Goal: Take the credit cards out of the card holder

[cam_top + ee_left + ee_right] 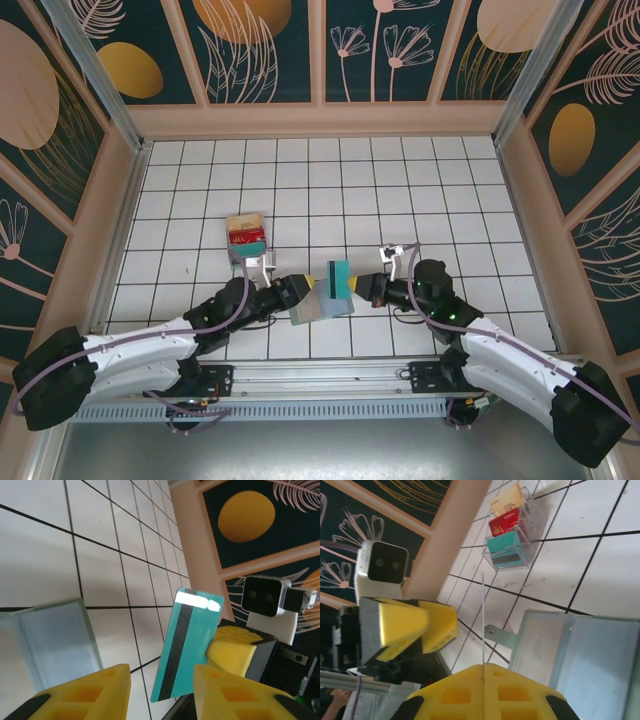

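Teal card (338, 275) stands clear of holder (322, 308), which lies open on surface (400, 200). Right claw (358, 286) pinches card's edge; left claw (308, 285) gapes empty beside it. Advised: left closes square on card's faces before right lets go.

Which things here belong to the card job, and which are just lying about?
Job: wallet; teal card, in the right claw; left claw; clear rack of cards.
Lying about: nothing.
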Available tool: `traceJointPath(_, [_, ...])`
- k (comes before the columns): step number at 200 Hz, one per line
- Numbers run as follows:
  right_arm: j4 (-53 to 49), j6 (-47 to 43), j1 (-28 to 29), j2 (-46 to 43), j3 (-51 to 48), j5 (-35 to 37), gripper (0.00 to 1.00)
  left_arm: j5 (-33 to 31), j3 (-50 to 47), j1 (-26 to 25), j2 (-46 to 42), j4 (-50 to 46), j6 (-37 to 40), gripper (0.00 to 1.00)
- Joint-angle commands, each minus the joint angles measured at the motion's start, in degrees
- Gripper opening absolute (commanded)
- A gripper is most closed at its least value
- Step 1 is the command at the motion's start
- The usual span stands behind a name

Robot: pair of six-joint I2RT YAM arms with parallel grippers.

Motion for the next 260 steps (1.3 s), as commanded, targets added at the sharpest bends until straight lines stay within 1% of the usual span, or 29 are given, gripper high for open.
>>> traceJointPath(1, [7.2,2.4,-0.7,-1.0,-1.1,-4.0,0.00,4.3,1.9,0.4,1.8,7.5,0.0,0.36])
traceJointPath(24, [8.3,2.6,-0.8,-0.7,-1.1,-5.0,0.00,6.0,1.9,0.4,3.3,9.3,-0.3,0.31])
traceJointPath(78, [10.3,3.2,-0.9,0.1,-1.5,-6.5,0.00,8.5,2.3,0.4,4.9,12.2,-0.4,0.31])
traceJointPath(127, [10.8,3.5,-0.9,0.4,-1.8,-7.3,0.00,9.2,3.0,0.4,6.1,13.5,-0.7,0.25])
traceJointPath(147, [11.0,3.4,-0.9,0.6,-1.9,-7.6,0.00,9.4,3.2,0.4,6.1,13.8,-0.6,0.20])
traceJointPath(173, [11.5,3.7,-0.9,0.6,-1.8,-7.8,0.00,9.5,3.3,0.4,6.7,13.2,-0.5,0.21])
traceJointPath(191, [11.3,3.6,-0.9,0.5,-1.8,-7.8,0.00,9.2,3.6,0.4,6.4,11.7,0.1,0.24])
traceJointPath(229, [10.2,3.4,-0.9,-0.2,-1.5,-7.7,0.00,2.4,3.0,0.4,0.9,2.0,1.7,0.32])
traceJointPath(241, [10.9,3.6,-0.9,-0.2,-1.6,-8.1,0.00,1.9,2.3,0.4,-0.1,1.4,1.6,0.30])
traceJointPath(260, [11.8,4.2,-0.9,0.0,-1.8,-8.6,0.00,3.2,2.0,0.4,-0.1,2.4,1.3,0.29])
